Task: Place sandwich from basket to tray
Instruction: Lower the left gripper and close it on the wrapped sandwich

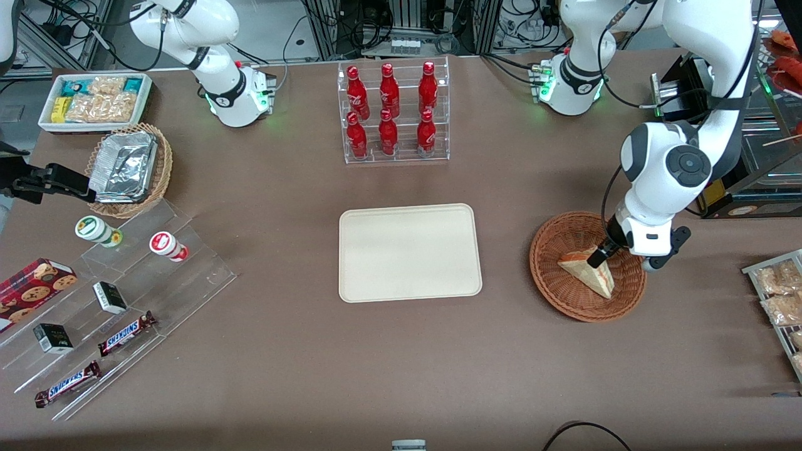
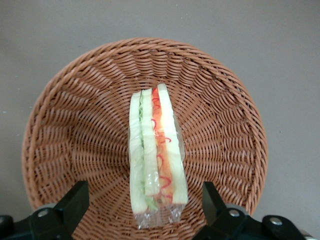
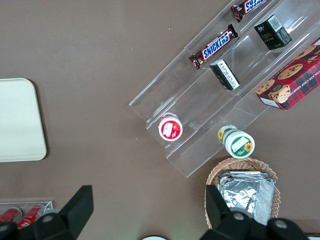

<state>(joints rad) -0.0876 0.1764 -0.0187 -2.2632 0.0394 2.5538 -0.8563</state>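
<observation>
You have the gripper (image 2: 145, 202) low over the basket (image 1: 551, 283), jaws apart above the sandwich (image 2: 156, 155), apparently not yet clamped; lift and transfer to the tray (image 1: 410, 252) remain.

White arm (image 1: 664, 169), black fingers (image 2: 75, 202)

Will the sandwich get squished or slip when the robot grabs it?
Probably a bit squishy: the sandwich shows soft pale bread layers. Its clear, shiny wrap may be slippery. The open gripper is still above it in the basket, so a gentle squeeze on its flat sides seems wise.
</observation>
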